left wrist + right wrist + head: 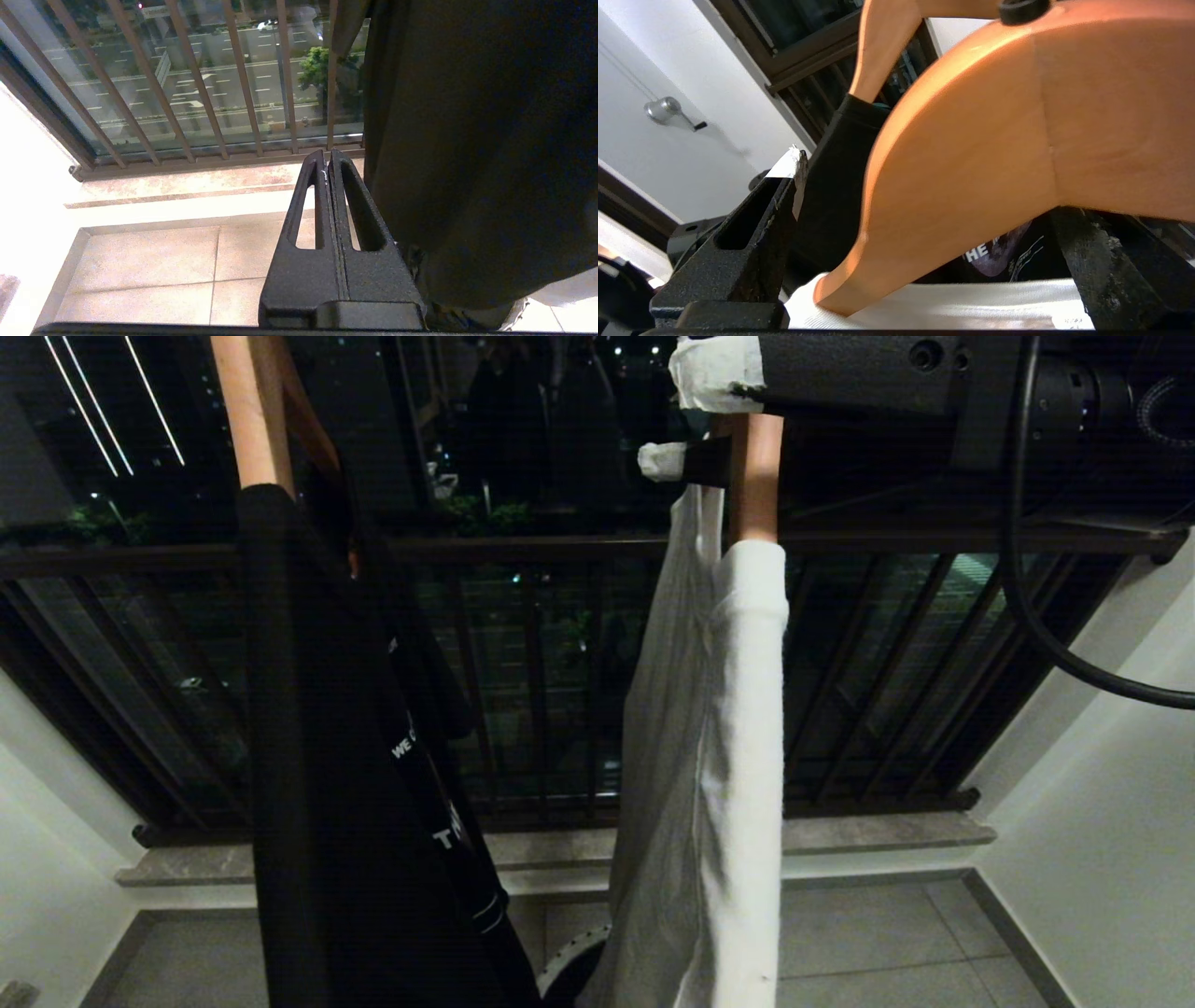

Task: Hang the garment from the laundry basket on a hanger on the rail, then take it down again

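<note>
A white garment (719, 756) hangs on a wooden hanger (754, 476) right of centre. My right gripper (691, 418) reaches in from the upper right. It is open, with its white-taped fingertips (714, 373) on either side of the hanger's arm. In the right wrist view the hanger (971, 154) fills the gap between the fingers, and the white garment's collar (948, 308) lies just below. My left gripper (328, 156) is shut on nothing and hangs low beside a black garment (467, 140). A small curved piece of the laundry basket (569, 966) shows on the floor. The rail is out of view.
A black printed garment (355, 784) hangs on a second wooden hanger (247, 411) to the left. Behind both runs a dark barred railing (523, 691) over a stone sill (840, 835). White walls close in on both sides, and the floor (868, 943) is tiled.
</note>
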Robot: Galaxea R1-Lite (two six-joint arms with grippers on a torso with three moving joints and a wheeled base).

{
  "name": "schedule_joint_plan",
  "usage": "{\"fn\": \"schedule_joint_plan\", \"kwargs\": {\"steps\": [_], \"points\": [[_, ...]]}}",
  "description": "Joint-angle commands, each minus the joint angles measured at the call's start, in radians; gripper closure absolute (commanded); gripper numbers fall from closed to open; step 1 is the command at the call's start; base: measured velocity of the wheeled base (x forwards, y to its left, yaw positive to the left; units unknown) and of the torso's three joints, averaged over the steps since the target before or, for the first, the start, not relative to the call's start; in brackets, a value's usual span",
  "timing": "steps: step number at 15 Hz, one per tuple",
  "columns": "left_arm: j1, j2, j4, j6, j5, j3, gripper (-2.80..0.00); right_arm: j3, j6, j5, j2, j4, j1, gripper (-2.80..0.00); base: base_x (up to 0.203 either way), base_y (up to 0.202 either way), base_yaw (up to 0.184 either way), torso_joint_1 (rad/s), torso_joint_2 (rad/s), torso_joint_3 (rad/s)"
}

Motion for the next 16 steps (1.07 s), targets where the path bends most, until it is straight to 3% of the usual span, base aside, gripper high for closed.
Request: {"fn": "schedule_joint_plan", "kwargs": {"steps": [1, 16], "points": [[0.000, -0.001, 0.000, 0.000, 0.000, 0.003, 0.00, -0.001, 0.002, -0.002, 0.005, -0.002, 0.002, -2.80, 0.000, 0.000, 0.000, 0.000, 0.00, 0.000], [0.000, -0.001, 0.000, 0.000, 0.000, 0.003, 0.00, -0.009, 0.019, -0.170, 0.002, -0.002, 0.062, -2.80, 0.000, 0.000, 0.000, 0.000, 0.00, 0.000]]}}
